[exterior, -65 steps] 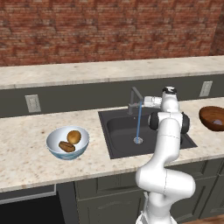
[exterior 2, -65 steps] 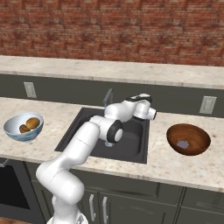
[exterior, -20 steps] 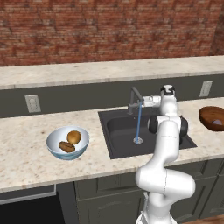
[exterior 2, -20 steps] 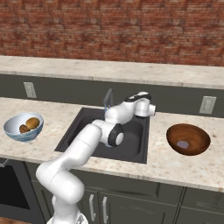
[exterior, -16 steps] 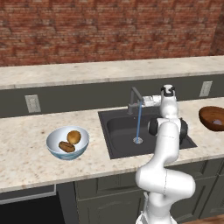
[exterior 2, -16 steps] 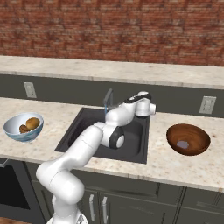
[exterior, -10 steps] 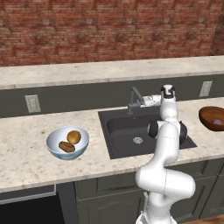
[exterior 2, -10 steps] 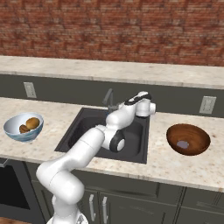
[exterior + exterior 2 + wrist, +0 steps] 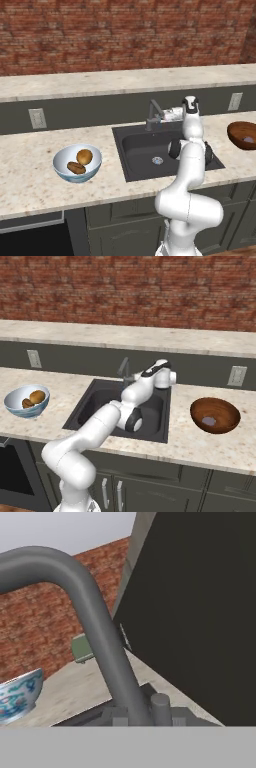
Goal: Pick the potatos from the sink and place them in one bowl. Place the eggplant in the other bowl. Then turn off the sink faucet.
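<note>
Both potatos [image 9: 84, 156] [image 9: 75, 168] lie in the pale blue-white bowl [image 9: 62, 171] on the counter left of the sink [image 9: 138, 150]; the right base view shows them [image 9: 36, 396] in that bowl [image 9: 20, 409] too. The grey eggplant [image 9: 209, 420] rests in the dark brown bowl [image 9: 216, 406] at the right. No water runs from the sink faucet [image 9: 153, 113]. My gripper [image 9: 162, 117] is right beside the faucet's neck, above its base, also seen as the gripper [image 9: 136, 377] next to the faucet [image 9: 124, 369]. Up close the spout [image 9: 95, 627] and a short stub [image 9: 160, 704] show. My jaws are too small to read.
The basin holds only its round metal drain [image 9: 157, 160]. Wall outlets [image 9: 35, 118] [image 9: 235, 101] sit on the dark backsplash under a raised ledge [image 9: 100, 82] and brick wall. My own arm rises over the sink's right front edge.
A thin stream of water fell from the spout into the basin a second ago; it is gone now. My hand has stayed at the faucet, shifting only slightly.
</note>
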